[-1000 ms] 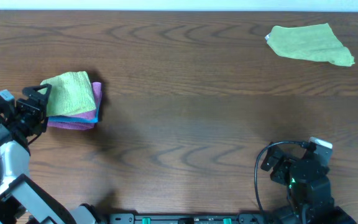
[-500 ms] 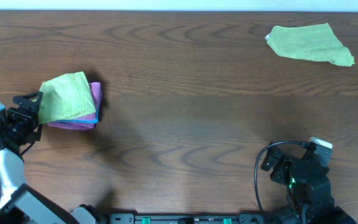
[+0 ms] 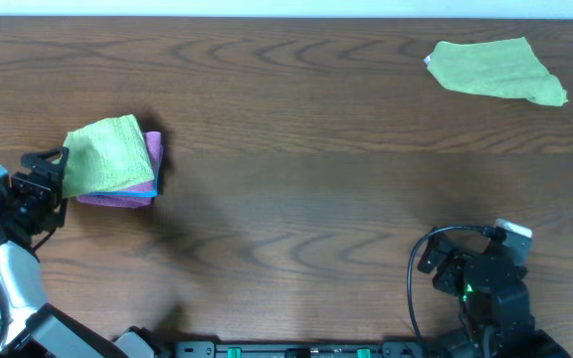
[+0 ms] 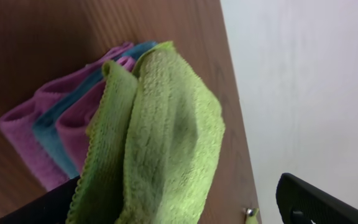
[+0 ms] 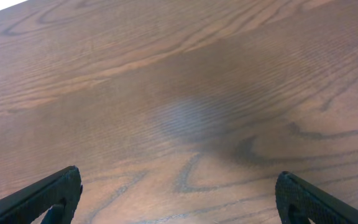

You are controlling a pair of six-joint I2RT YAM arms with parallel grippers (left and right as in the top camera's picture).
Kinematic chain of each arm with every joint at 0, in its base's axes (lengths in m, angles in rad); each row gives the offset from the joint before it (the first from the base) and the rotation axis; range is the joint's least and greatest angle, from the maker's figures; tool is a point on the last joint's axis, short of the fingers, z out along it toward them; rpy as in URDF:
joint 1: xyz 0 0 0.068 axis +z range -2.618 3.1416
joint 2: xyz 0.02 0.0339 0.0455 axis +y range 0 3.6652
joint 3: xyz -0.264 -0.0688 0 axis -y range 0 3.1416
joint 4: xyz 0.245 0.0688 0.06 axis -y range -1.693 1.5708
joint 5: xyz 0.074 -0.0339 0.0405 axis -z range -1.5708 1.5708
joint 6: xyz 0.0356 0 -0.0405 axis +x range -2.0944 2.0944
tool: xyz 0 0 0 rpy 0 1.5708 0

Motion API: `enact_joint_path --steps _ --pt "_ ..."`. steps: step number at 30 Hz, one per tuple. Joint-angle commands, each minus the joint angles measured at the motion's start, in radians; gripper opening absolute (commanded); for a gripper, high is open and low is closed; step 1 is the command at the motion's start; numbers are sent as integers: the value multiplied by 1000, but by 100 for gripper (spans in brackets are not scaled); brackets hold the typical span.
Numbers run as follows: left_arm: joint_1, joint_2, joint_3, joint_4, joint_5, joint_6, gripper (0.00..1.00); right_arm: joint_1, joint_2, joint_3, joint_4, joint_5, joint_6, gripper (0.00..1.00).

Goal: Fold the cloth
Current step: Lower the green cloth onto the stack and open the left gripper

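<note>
Across the overhead view, one wide brown wooden table (image 3: 296, 199), bare over most of its middle. Far at the back right, well apart from both arms, a duller olive-green cloth (image 3: 495, 68), spread loose and not folded, probably left aside there to keep the working area free. At the left side, purple-pink cloths (image 3: 117, 197) with a blue one between them, folded flat and serving as the bottom of a small pile. On top of them and touching them, the cloth (image 3: 107, 154): lime-green, doubled over into a compact packet covering most of the purple-pink ones, with a rounded fold facing the left wrist camera. Put there most likely for stacking finished pieces in one spot; to judge by this look, folded already, a little uneven at the edges. Just beside the pile on its left, the left gripper (image 3: 58, 175), jaws spread wide and gripping nothing, aimed at the near edge of the cloth; contact with the fabric not possible to tell. Near the front right, the right gripper (image 5: 179, 183), also spread fully and empty, high over bare wood, kept well away to avoid disturbing the pile
</note>
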Motion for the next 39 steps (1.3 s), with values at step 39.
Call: enact_joint_path --steps 39 --pt "14 -202 22 -326 -143 203 96 -6 -4 -3 -1 16 17 99"
